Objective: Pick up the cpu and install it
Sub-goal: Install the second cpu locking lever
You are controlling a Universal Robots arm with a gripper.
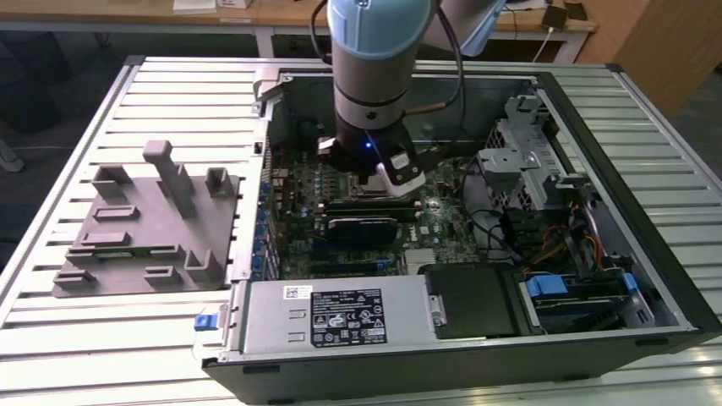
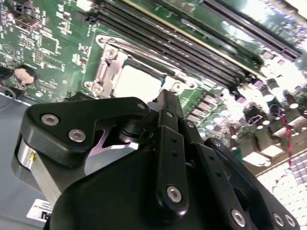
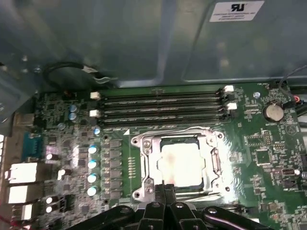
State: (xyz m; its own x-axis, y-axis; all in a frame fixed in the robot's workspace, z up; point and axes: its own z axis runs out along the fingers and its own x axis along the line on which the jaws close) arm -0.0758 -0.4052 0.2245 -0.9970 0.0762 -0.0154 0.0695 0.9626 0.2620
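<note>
The cpu [image 3: 182, 163] is a pale silvery square lying flat inside the metal socket frame [image 3: 144, 163] on the green motherboard; it also shows in the second wrist view as the cpu [image 2: 136, 82]. My gripper [image 3: 165, 190] hovers just at the socket's near edge, its two black fingers pressed together with nothing between them. The second wrist view shows the gripper [image 2: 166, 98] with its tips over the edge of the chip. In the exterior view the gripper [image 1: 387, 184] reaches down into the open computer case over the board.
Memory slots [image 3: 163, 108] run beside the socket, and capacitors [image 3: 92, 164] stand on its other side. A grey plastic block with upright posts [image 1: 147, 228] sits on the slatted table at the exterior view's left. Drive cages and cables [image 1: 542, 211] fill the case's right side.
</note>
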